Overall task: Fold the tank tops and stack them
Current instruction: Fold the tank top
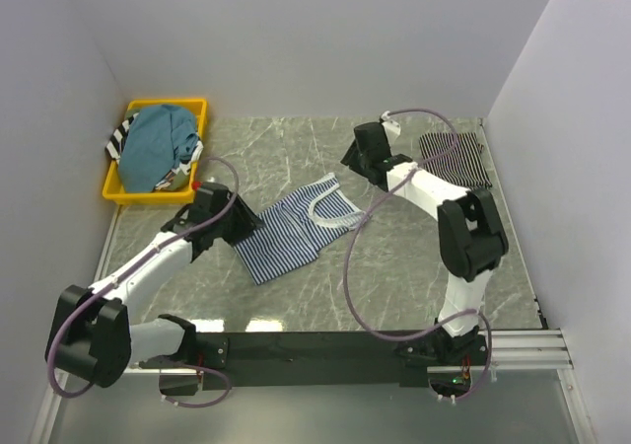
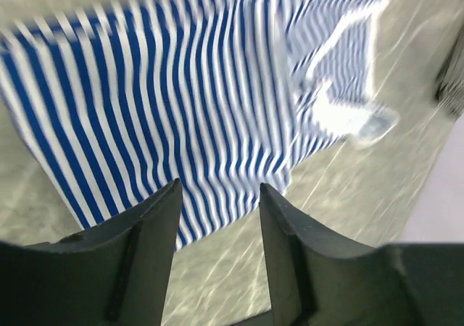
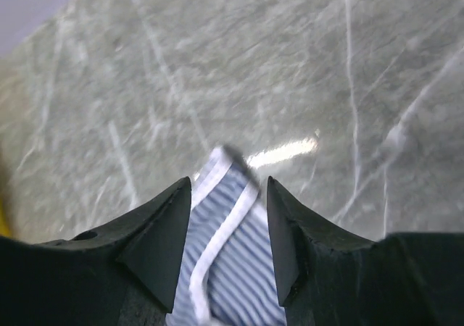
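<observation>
Blue-striped tank top [image 1: 291, 229], spread on table [image 1: 286, 148]

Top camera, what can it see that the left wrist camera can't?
Only the top camera shows the yellow bin with the teal top in it, and the whole black striped top at the far right. Only the left wrist camera shows the left gripper close up, jaws apart, nothing between. Both show the blue-and-white striped tank top spread on the table.

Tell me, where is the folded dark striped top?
In the overhead view, the folded dark striped top lies in the table's far right corner, behind the right arm, opposite the yellow bin.
</observation>
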Robot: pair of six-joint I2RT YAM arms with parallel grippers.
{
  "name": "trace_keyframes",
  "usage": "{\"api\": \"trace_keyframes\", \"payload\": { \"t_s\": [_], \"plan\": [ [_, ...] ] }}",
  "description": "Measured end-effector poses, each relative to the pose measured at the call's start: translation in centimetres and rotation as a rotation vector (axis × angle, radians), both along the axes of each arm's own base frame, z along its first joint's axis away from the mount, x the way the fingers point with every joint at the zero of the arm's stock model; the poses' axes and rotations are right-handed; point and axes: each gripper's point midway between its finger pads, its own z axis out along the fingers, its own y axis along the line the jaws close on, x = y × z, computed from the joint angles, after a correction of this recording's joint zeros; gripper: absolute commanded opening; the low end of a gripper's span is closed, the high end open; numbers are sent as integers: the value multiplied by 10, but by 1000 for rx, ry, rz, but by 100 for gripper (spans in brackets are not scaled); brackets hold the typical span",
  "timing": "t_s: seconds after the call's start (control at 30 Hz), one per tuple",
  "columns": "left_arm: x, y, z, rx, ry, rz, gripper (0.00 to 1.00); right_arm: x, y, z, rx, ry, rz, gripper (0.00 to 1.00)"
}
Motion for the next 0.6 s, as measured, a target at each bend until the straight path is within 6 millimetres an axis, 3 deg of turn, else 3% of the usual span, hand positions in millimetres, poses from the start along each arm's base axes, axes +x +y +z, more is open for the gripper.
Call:
{"api": "trace_keyframes", "payload": {
  "t_s": [0.07,0.17,0.3,0.4,0.5,0.6],
  "plan": [
    [12,14,13,10,-27,48,48,-14,5,17,-6,-27,35,52],
    [21,40,9,39,-11,124,46,-48,42,31,-28,-52,148,51],
    [18,73,-18,67,64,201,48,-131,134,21,-83,-33,424,51],
    [8,85,-39,72,124,215,50,-200,184,7,-123,-5,618,51],
    [3,85,-50,62,148,198,53,-246,210,-6,-169,13,747,52],
    [4,83,-54,50,145,184,54,-266,217,-21,-220,37,807,53]
  ]
}}
